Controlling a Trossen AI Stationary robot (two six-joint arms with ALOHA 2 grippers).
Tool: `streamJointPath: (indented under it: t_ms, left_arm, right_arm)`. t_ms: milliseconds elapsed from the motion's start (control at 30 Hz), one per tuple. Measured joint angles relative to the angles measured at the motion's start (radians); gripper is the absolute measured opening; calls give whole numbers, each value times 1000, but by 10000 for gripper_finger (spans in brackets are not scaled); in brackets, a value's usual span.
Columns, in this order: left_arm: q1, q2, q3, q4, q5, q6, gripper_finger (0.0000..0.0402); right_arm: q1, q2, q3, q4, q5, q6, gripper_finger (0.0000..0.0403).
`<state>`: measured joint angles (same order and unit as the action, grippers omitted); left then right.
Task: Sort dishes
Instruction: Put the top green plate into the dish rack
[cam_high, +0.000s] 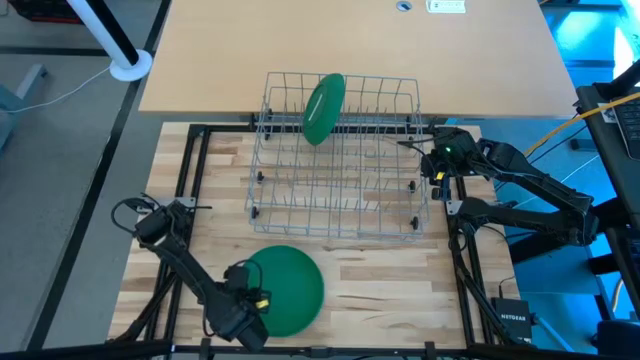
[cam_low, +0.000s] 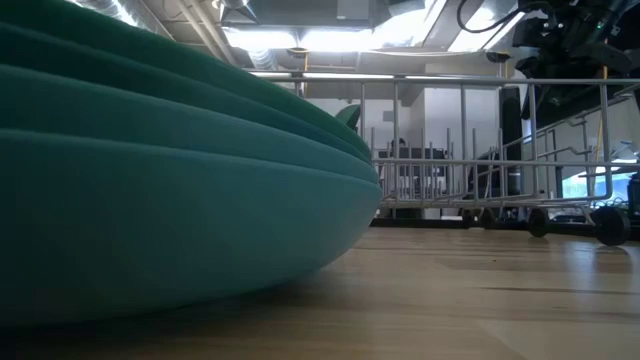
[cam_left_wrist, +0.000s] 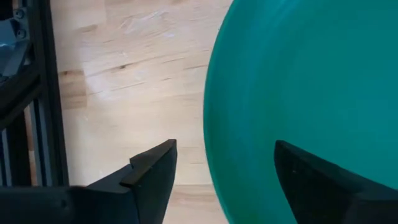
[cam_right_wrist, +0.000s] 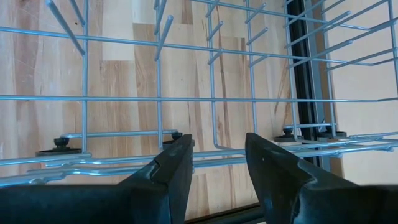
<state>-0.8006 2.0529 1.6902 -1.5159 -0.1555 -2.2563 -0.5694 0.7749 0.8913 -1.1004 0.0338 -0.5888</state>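
Observation:
A stack of green plates (cam_high: 288, 288) lies flat on the wooden table at the near left. In the low view the stack (cam_low: 170, 170) fills the foreground. One more green plate (cam_high: 324, 107) stands on edge in the far part of the wire rack (cam_high: 335, 215). My left gripper (cam_left_wrist: 224, 149) is open and points down over the stack's left rim (cam_left_wrist: 214, 124). One finger is over the bare wood and the other is over the top plate. My right gripper (cam_right_wrist: 217, 140) is open above the rack's right side, with nothing between its fingers. My left gripper straddles the left rim of the top plate (cam_left_wrist: 211, 143) from above. I cannot tell whether either finger touches the plate.
Black frame rails (cam_high: 190, 160) run along the table's left and right sides. A tan board (cam_high: 350, 50) lies beyond the rack. Bare wood (cam_high: 390, 290) lies between the stack and the table's right side.

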Motion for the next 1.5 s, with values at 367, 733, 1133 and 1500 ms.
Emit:
streamJointPath:
  t_ms: [367, 733, 1133, 1500]
  left_arm:
    - [-9, -2, -62, 109, 0, 4, 219]
    - [-9, -35, -60, 109, 7, 5, 154]
    - [-4, -60, -63, 120, 8, 8, 125]
    - [-4, -58, -63, 110, 12, 32, 125]
  right_arm:
    - [0, 0, 0, 0, 0, 0, 154]
    - [0, 0, 0, 0, 0, 0, 154]
    - [0, 0, 0, 0, 0, 0, 154]
    - [0, 0, 0, 0, 0, 0, 154]
